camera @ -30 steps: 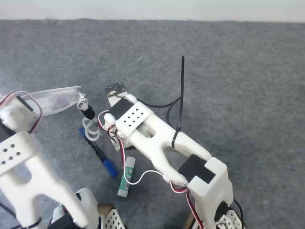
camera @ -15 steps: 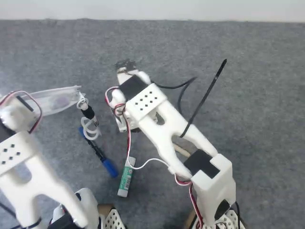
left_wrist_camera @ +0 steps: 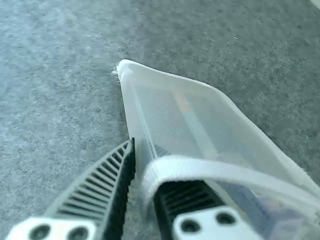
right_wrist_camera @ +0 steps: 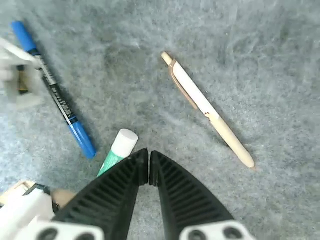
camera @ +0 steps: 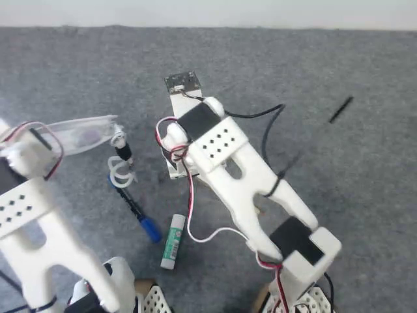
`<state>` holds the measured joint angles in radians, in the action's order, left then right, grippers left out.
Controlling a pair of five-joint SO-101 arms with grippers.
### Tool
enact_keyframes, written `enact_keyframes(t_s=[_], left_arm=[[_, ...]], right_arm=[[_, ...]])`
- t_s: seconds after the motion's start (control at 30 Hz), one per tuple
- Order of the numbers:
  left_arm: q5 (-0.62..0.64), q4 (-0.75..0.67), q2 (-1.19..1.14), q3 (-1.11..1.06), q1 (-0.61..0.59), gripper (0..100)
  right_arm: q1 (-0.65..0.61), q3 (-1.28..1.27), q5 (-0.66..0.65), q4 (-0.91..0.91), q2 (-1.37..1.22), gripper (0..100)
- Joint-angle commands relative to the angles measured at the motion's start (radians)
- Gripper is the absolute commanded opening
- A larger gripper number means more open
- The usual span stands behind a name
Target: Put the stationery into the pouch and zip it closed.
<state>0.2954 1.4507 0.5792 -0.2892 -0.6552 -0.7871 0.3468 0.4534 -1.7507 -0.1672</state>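
Left claw [left_wrist_camera: 142, 155] pinching pouch [left_wrist_camera: 200, 125]; right claw [right_wrist_camera: 149, 155] pressed together, glue stick [right_wrist_camera: 119, 147] near its tips.

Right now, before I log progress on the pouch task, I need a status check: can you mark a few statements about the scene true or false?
1. The left gripper is shut on the pouch. True.
2. The right gripper holds the cream pen. False: it is shut on nothing, and the pen lies on the table.
3. The glue stick is inside the pouch. False: it lies on the table beside the blue pen.
4. The blue pen lies outside the pouch. True.
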Motion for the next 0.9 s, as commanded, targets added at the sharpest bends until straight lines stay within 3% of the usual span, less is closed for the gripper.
enact_keyframes(t_s=[0.0,0.63,0.87], left_arm=[[0.017,0.018,0.058,0.015,0.058,1],[0.015,0.015,0.058,0.012,0.08,1],[0.014,0.014,0.058,0.01,0.08,1]], right_arm=[[0.012,-0.028,-0.011,-0.038,0.15,0.7],[0.01,-0.218,-0.011,-0.035,0.516,0.7],[0.007,-0.31,-0.011,0.048,0.627,0.7]])
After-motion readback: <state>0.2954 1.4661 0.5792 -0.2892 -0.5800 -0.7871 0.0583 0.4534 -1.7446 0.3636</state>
